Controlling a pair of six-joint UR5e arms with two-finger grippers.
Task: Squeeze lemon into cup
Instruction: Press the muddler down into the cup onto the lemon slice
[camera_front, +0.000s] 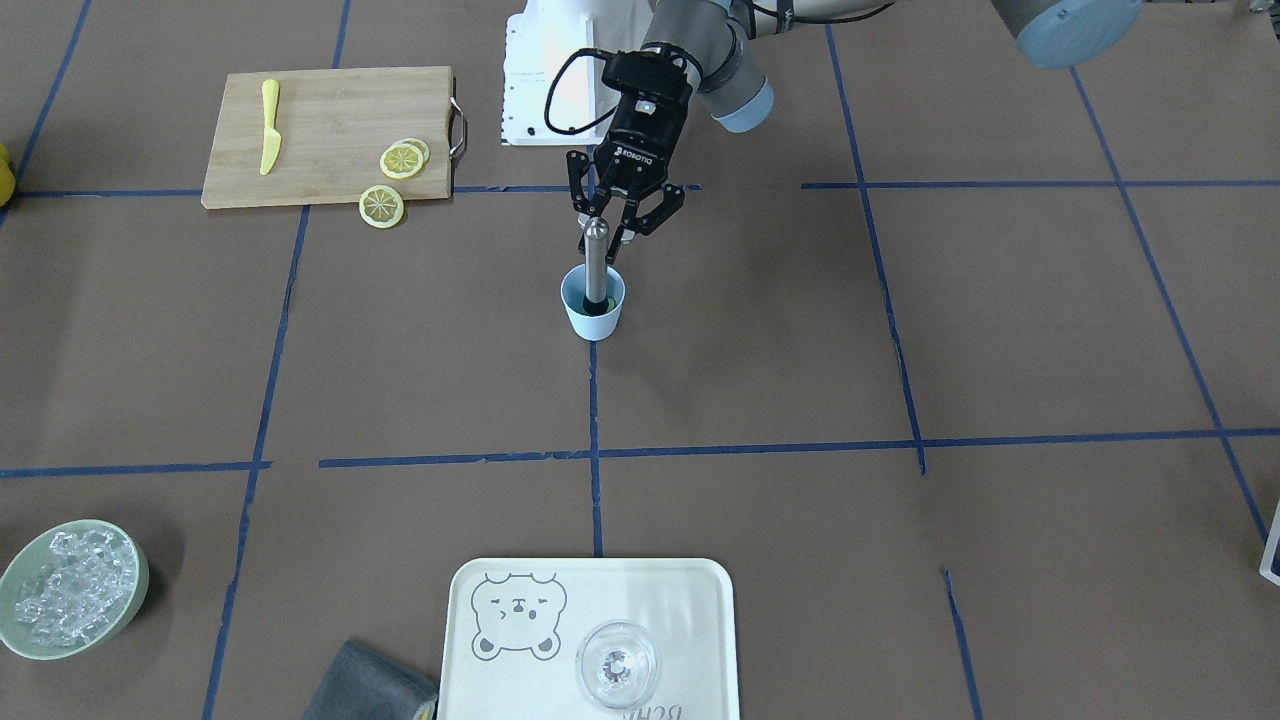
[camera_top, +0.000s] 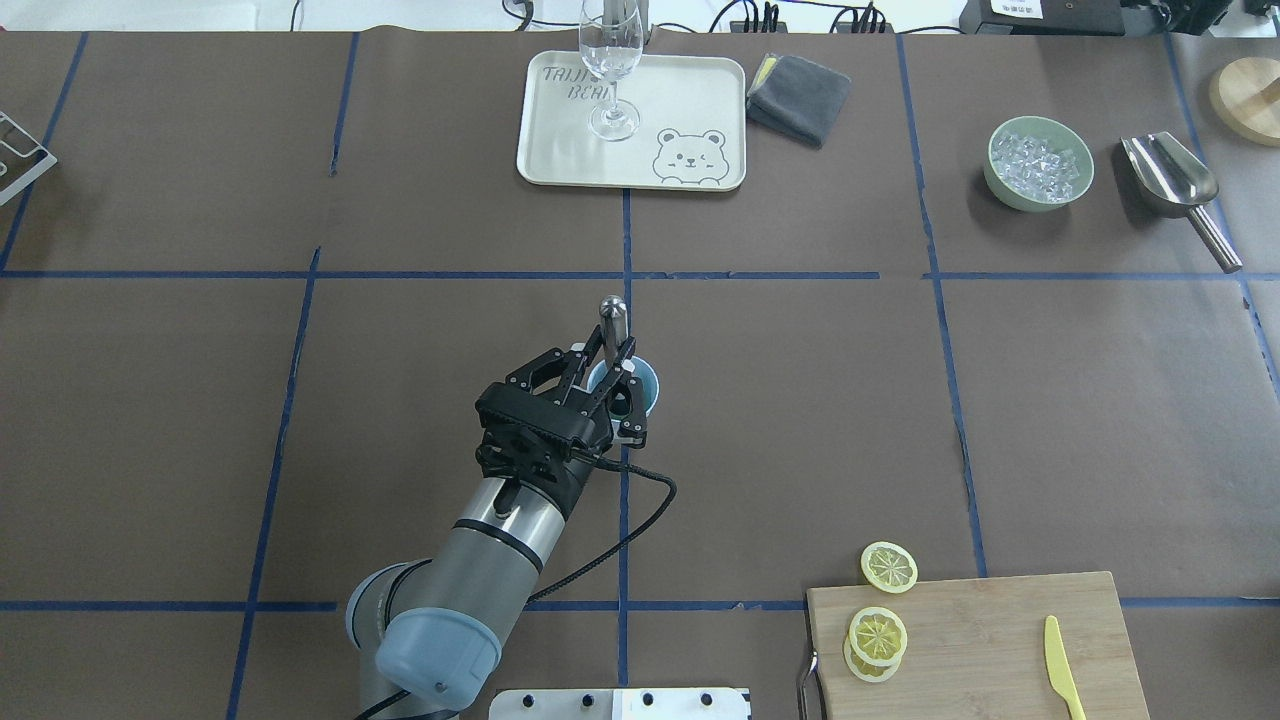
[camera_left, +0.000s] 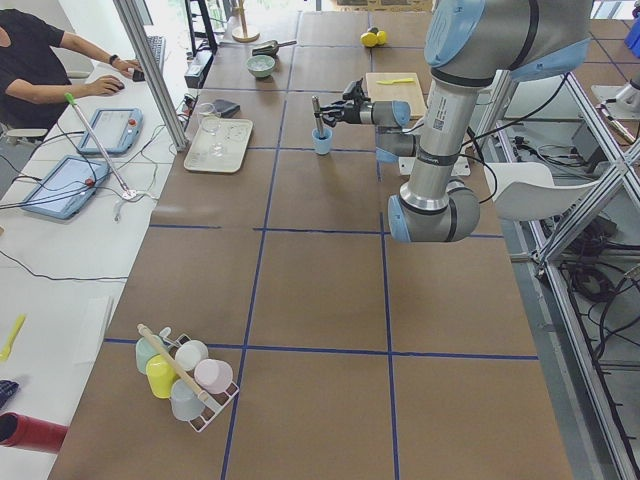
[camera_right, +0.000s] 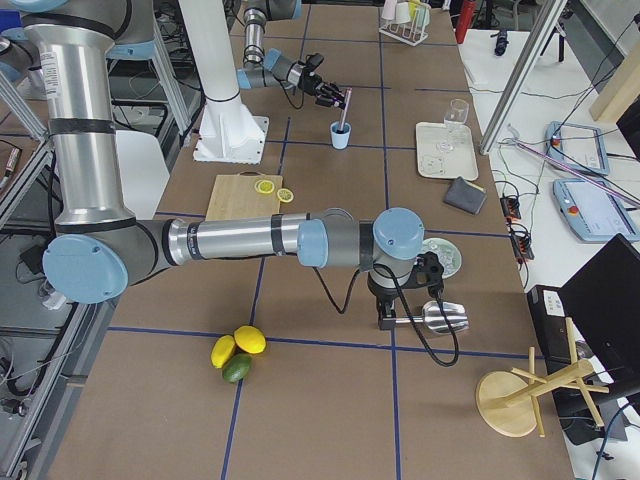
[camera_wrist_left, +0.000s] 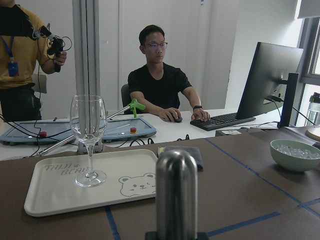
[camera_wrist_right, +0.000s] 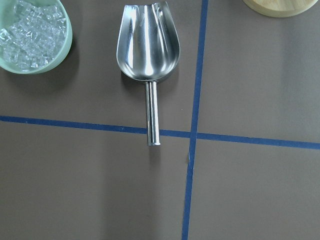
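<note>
The light-blue cup (camera_front: 593, 312) stands near the table's middle; it also shows in the overhead view (camera_top: 647, 388). A steel muddler (camera_front: 596, 262) stands upright in it. My left gripper (camera_front: 603, 238) is shut on the muddler's upper part, right above the cup. The muddler's rounded top fills the lower middle of the left wrist view (camera_wrist_left: 176, 195). Three lemon slices lie apart from the cup: two stacked on the cutting board (camera_front: 403, 160) and one (camera_front: 382, 206) just off its edge. I can see something greenish in the cup. My right gripper (camera_right: 400, 300) hangs over a steel scoop; it is open.
A bamboo cutting board (camera_front: 330, 130) holds a yellow knife (camera_front: 269, 125). A white bear tray (camera_front: 690, 600) carries a clear glass (camera_front: 617, 665). A green bowl of ice (camera_front: 70, 590), the scoop (camera_wrist_right: 147, 42) and a grey cloth (camera_top: 798, 95) lie at the far side.
</note>
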